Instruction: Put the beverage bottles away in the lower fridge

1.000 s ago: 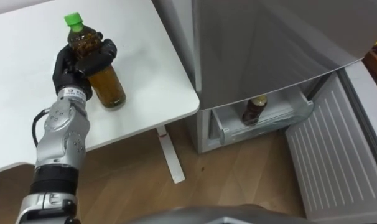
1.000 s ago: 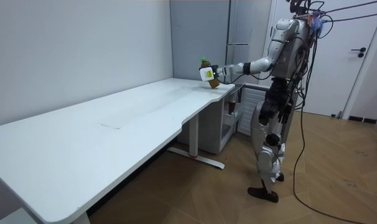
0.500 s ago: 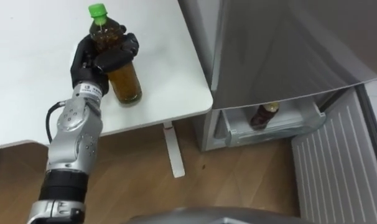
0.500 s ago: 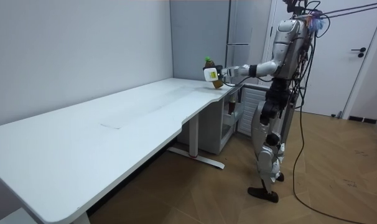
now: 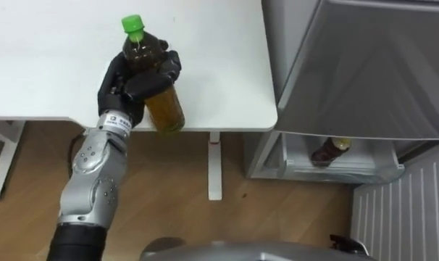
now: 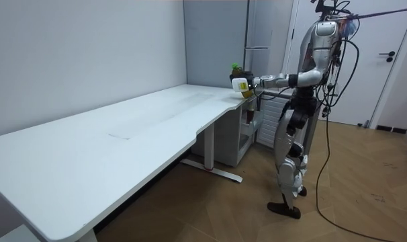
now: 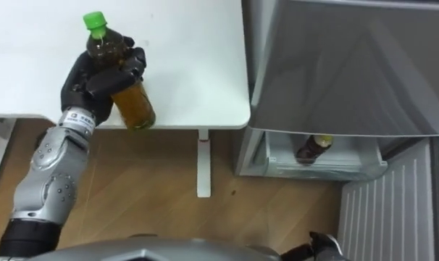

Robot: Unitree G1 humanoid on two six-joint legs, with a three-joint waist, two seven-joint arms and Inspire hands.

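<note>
1. Left eye view: the left hand (image 5: pixel 129 83) is wrapped round the upper half of a bottle (image 5: pixel 164 105) of brown drink with a green cap. Its dark fingers cross the front of the bottle below the neck, and the palm lies behind it. The bottle stands nearly upright, tilted a little, and its base shows over the near edge of the white table (image 5: pixel 53 65).
2. Also in the left eye view, the grey fridge (image 5: pixel 364 65) stands just beyond the table's right end. Its lower drawer (image 5: pixel 350 168) is pulled out, and a second bottle (image 5: pixel 329 151) lies inside it, well apart from the table.
3. Room view: the robot stands upright on the wooden floor beside the table's far corner, at the fridge. Its left arm is stretched level, holding the bottle (image 6: pixel 240 82) in the air above that corner, clear of the tabletop.
4. Right eye view: the same grasp shows, with the hand closed on the bottle over the table's near edge. The right hand (image 7: pixel 321 246) is a dark shape at the bottom edge, far to the right of the table; I cannot tell its state.
</note>
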